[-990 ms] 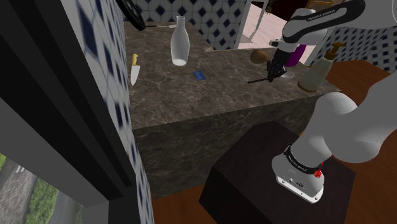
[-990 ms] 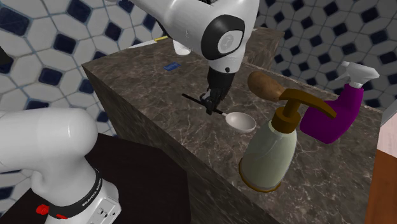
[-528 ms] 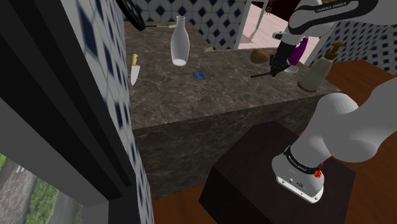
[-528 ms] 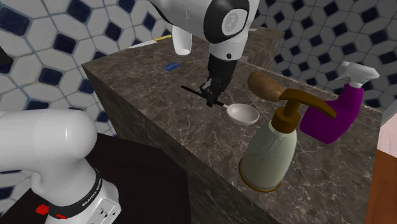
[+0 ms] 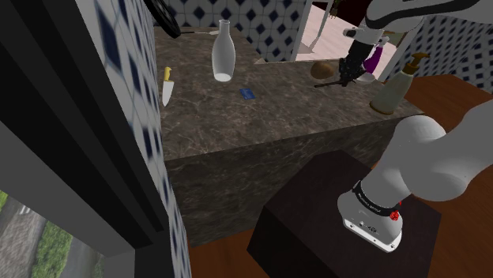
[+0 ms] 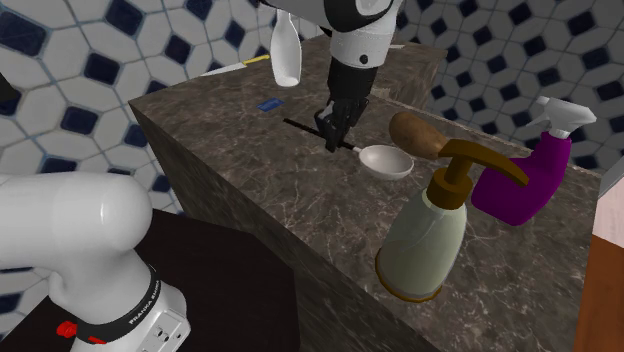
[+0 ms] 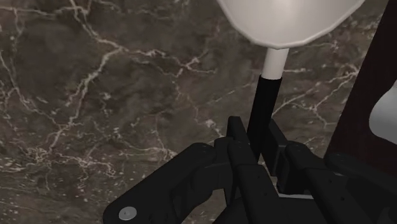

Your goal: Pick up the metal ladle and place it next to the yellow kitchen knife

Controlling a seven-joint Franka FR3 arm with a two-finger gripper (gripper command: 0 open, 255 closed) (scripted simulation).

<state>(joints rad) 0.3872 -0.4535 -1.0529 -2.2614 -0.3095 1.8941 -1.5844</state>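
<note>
The ladle has a pale bowl (image 6: 386, 162) and a thin black handle (image 7: 262, 108). My gripper (image 6: 335, 122) is shut on that handle and holds the ladle level, a little above the dark marble counter (image 6: 230, 150). In the wrist view the bowl (image 7: 286, 19) lies just beyond the gripper (image 7: 257, 151). In the shoulder view the gripper (image 5: 346, 73) hangs over the counter's right end. The yellow-handled knife (image 5: 167, 83) lies far off at that view's left, beside the tiled wall.
Close to the ladle stand a pump soap dispenser (image 6: 425, 235), a purple spray bottle (image 6: 525, 180) and a brown rounded object (image 6: 418, 133). A white bottle (image 5: 223, 51) and a small blue item (image 5: 247, 93) lie between the ladle and the knife.
The gripper has risen with the ladle, lifting it off the counter and slightly toward the counter's back; the fingers stayed closed on the handle.
</note>
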